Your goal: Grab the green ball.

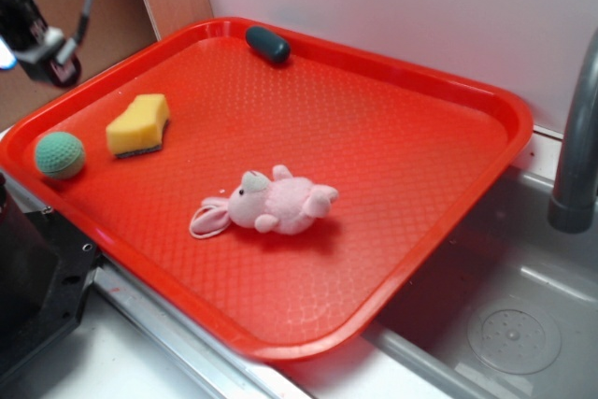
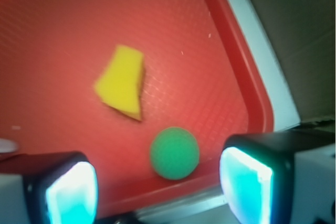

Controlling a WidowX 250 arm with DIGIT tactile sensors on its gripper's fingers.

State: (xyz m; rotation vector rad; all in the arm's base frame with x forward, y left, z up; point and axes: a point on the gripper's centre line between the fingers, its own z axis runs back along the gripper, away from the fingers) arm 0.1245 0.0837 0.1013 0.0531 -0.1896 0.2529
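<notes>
The gripper (image 2: pixel 160 184) is seen spread wide in the wrist view, nothing held; its two glowing pads (image 2: pixel 71 192) frame the bottom of the picture. The green ball (image 2: pixel 174 152) is seen in the gap between them, farther off on the tray, not touched. In the exterior view the gripper (image 1: pixel 58 60) is found at the upper left, above the tray's left rim and clear of everything on it. The ball (image 1: pixel 60 154) rests in the tray's left corner, by the rim. A yellow sponge (image 1: pixel 138 125) is noted just beside it. A pink plush toy (image 1: pixel 278 204) lies mid-tray (image 1: pixel 392 151). A dark teal capsule (image 1: pixel 267 44) sits at the far rim. The tray sits partly over a sink (image 1: pixel 514 315); a grey faucet (image 1: pixel 575 147) stands at right.
</notes>
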